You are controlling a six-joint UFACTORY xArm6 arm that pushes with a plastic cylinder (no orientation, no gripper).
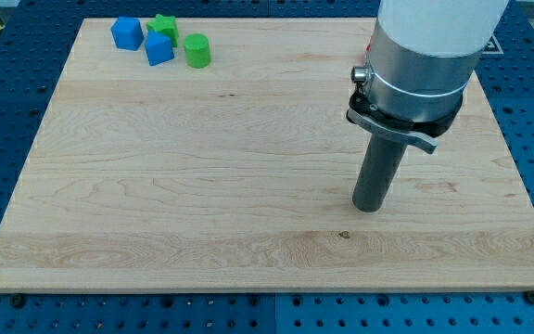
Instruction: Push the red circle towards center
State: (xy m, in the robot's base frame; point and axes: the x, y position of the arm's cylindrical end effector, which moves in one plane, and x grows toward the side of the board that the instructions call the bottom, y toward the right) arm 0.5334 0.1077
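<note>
No red circle shows in the camera view; it may be hidden behind the arm, I cannot tell. My tip point(368, 206) rests on the wooden board point(202, 186) right of its middle, far from all visible blocks. At the board's top left sit a blue block point(127, 33), a second blue block point(158, 48), a green star point(164, 25) and a green cylinder point(197, 50), close together.
The arm's wide white and silver body point(425, 56) covers the board's top right part. A blue perforated table point(7, 121) surrounds the board on all sides.
</note>
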